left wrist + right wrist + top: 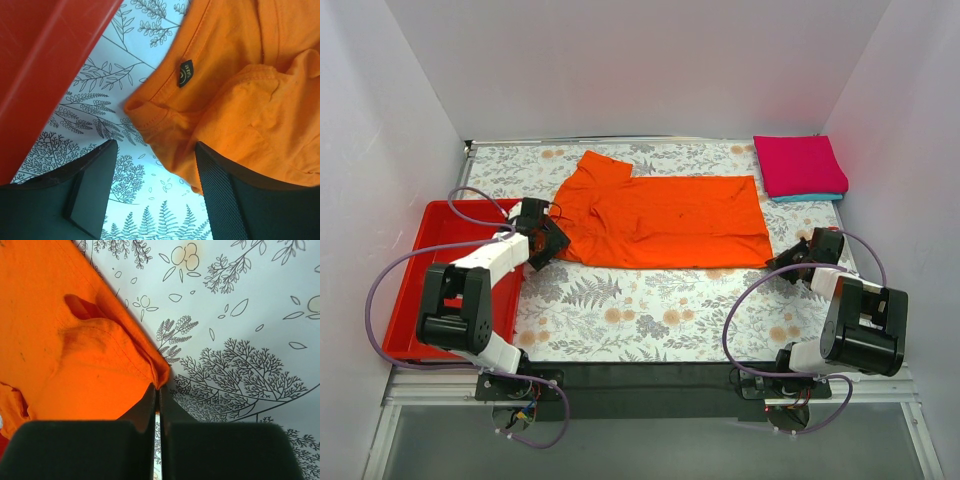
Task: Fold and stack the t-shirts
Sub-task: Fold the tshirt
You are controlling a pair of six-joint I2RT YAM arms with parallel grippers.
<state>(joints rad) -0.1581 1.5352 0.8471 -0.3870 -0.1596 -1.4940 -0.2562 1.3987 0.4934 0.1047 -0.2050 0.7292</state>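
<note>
Orange cloth, the orange t-shirt lies flat on the counter, collar to the left; light and limp by the look, it should sag and crease, so hemmed corners are the places to take it; the right claw is clenched on a hem corner; the left claw gapes beside the collar end; the pink tee sits folded on the teal tee, far right.
</note>
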